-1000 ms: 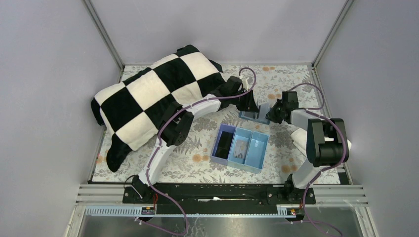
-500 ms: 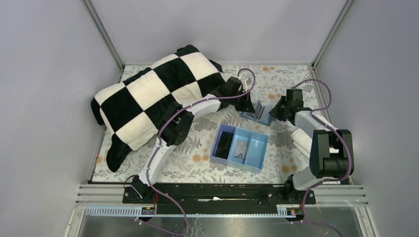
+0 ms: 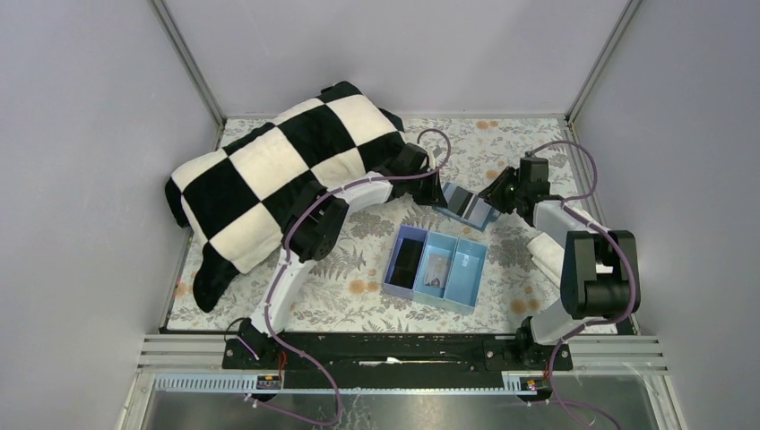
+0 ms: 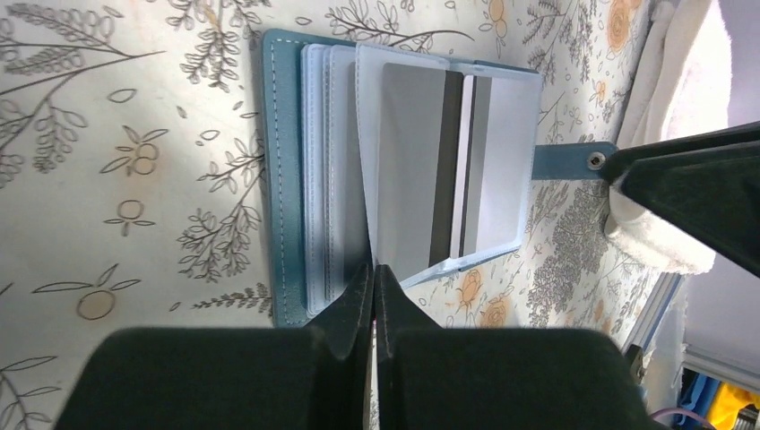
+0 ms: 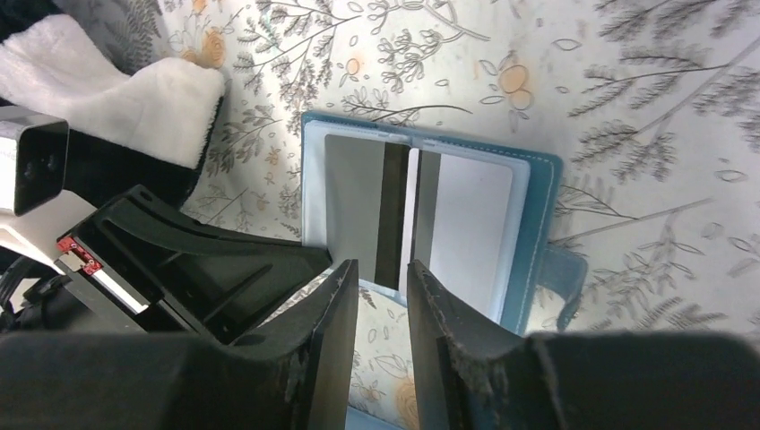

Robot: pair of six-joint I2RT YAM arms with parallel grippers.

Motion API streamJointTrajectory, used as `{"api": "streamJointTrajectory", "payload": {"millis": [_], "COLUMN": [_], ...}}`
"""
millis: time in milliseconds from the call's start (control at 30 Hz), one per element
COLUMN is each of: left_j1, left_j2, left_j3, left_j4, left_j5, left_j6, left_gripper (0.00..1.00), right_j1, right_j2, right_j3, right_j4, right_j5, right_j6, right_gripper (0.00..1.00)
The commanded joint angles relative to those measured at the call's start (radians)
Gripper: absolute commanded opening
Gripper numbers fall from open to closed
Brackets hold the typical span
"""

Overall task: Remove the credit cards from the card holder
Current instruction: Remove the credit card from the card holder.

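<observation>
- The left gripper [image 4: 373, 273], at the bottom centre of its wrist view, has its fingers pressed together with no gap. Their tips meet at the lower edge of a clear sleeve. They may be nipping that thin sleeve to hold the page steady, but the pictures do not settle it.
- The right gripper [image 5: 383, 278], low in its own wrist view, has its fingers apart. The gap lines up with the near edge of a card, which looks like an approach for pinching that card and sliding it out.
- The credit cards [image 4: 408, 170] sit in the clear sleeves just above the left fingertips. Two grey faces with dark stripes show side by side, and neither is out yet.
- The card holder [image 4: 282, 179] lies open and flat in the upper middle of that view. Its blue cover frames the sleeves and its snap tab [image 4: 574, 161] sticks out at the right. From overhead it lies right of centre, between the two grippers.
- A light-blue three-compartment tray [image 3: 470, 269] sits just below the holder in the overhead view, probably where the cards are meant to go.
- A black-and-white checked blanket [image 3: 278, 179] is heaped at centre left.
- The floral table cover [image 3: 511, 152] lies under everything, with plain grey walls [image 3: 403, 54] on three sides.
</observation>
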Motion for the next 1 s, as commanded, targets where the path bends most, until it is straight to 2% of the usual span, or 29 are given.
{"api": "streamJointTrajectory", "payload": {"millis": [0, 133, 433, 667, 967], "left_j1": [0.027, 0.045, 0.048, 0.055, 0.06], "left_j2": [-0.08, -0.116, -0.082, -0.076, -0.067], "left_j3": [-0.066, -0.144, -0.117, -0.112, -0.109], "left_j4": [0.065, 0.123, 0.088, 0.076, 0.074], "left_j5": [-0.032, -0.026, -0.007, -0.006, 0.011], "left_j6": [-0.019, -0.049, -0.045, -0.036, -0.038], "left_gripper": [0.0, 0.0, 0.0, 0.0, 0.0], "right_j1": [-0.002, -0.002, -0.003, -0.002, -0.002], "right_j2": [0.068, 0.15, 0.272, 0.26, 0.36], "right_j3": [-0.022, 0.015, 0.011, 0.012, 0.055], "right_j4": [0.145, 0.166, 0.306, 0.341, 0.346], "right_j5": [-0.124, -0.205, -0.318, -0.308, -0.349], "right_j6": [0.068, 0.077, 0.157, 0.162, 0.173], "right_gripper": [0.34, 0.33, 0.34, 0.32, 0.33]}}
